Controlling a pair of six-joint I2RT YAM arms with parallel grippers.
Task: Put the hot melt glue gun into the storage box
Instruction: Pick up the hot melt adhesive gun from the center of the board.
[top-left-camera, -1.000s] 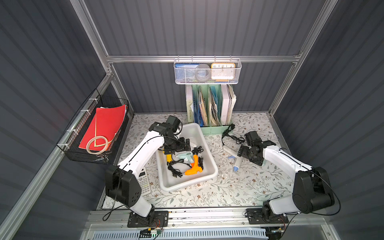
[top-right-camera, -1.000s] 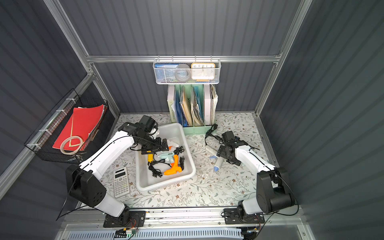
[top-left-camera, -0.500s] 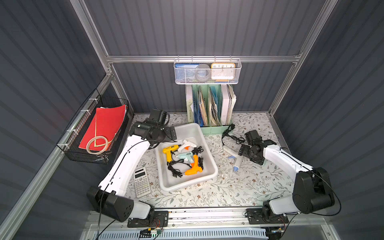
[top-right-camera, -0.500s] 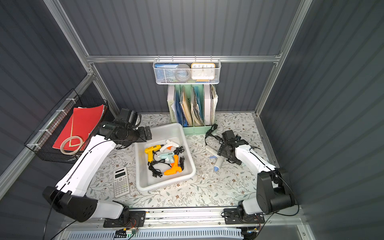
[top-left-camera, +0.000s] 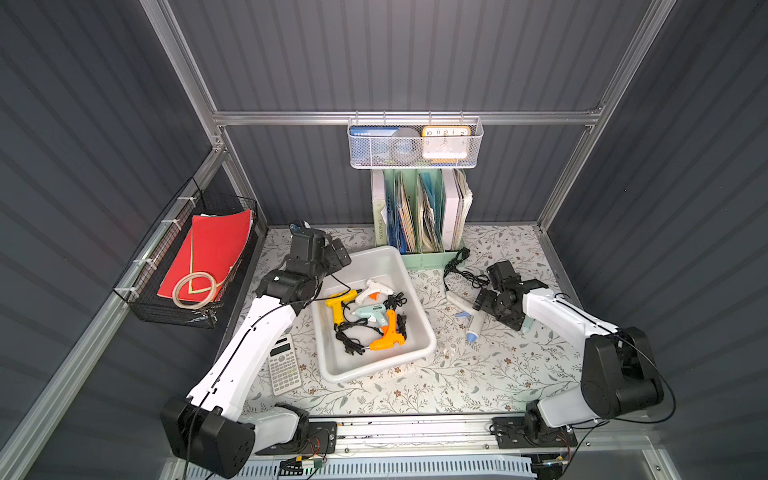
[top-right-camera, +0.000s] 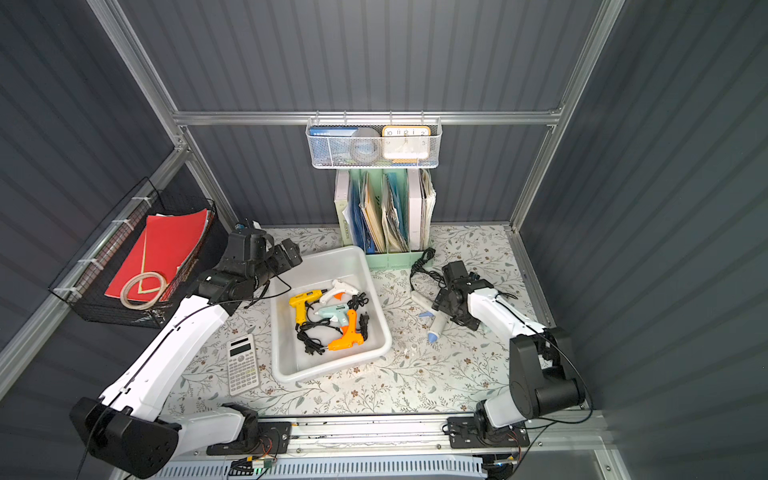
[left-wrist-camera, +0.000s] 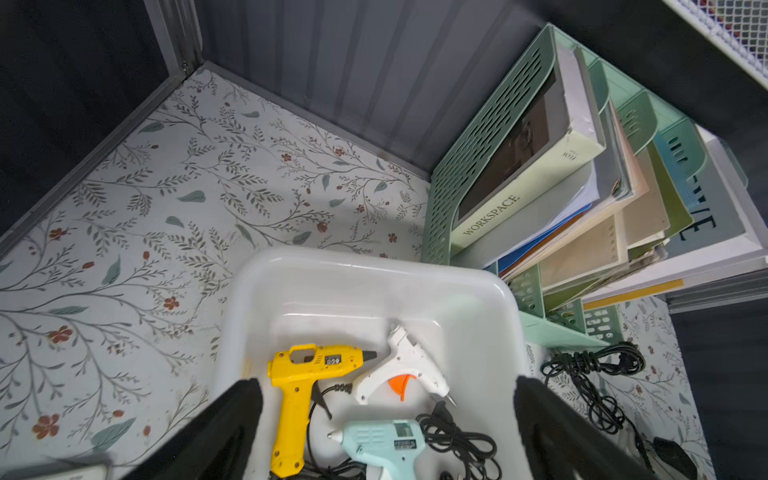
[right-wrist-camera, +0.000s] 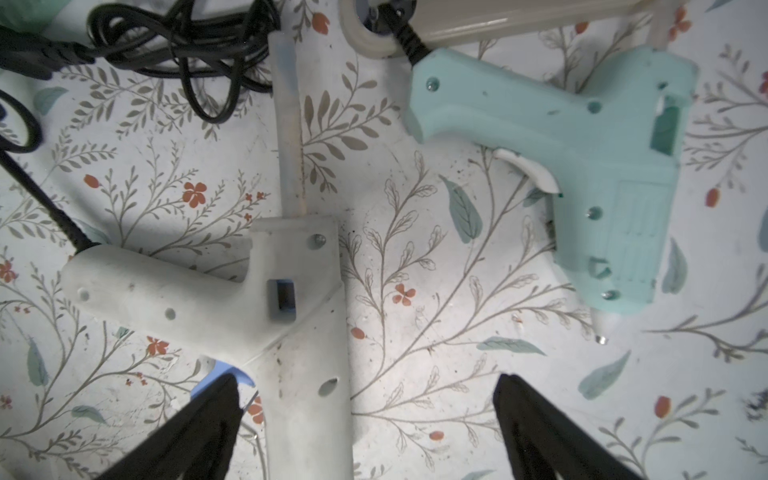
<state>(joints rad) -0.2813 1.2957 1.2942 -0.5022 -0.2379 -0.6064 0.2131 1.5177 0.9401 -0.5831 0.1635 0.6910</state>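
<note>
Storage box (top-left-camera: 374, 266) sits mid-surface (top-left-camera: 457, 382); four glue guns (top-left-camera: 370, 311) inside, cords (top-left-camera: 353, 338) tangled. Outside, at box's 3 o'clock: white glue gun (right-wrist-camera: 270, 291) and mint glue gun (right-wrist-camera: 602, 166), both flat, apart. Right gripper (right-wrist-camera: 365, 380) hovers over them; jaws spread, empty; white gun's barrel beside one jaw. Left gripper (left-wrist-camera: 386, 384) at box's 11 o'clock corner; jaws spread, empty. Est. handling: light, rigid hollow plastic, smooth; trailing cord (right-wrist-camera: 41, 199) likely drags. Rec. pinch across barrel near handle; avoid nozzle.
</note>
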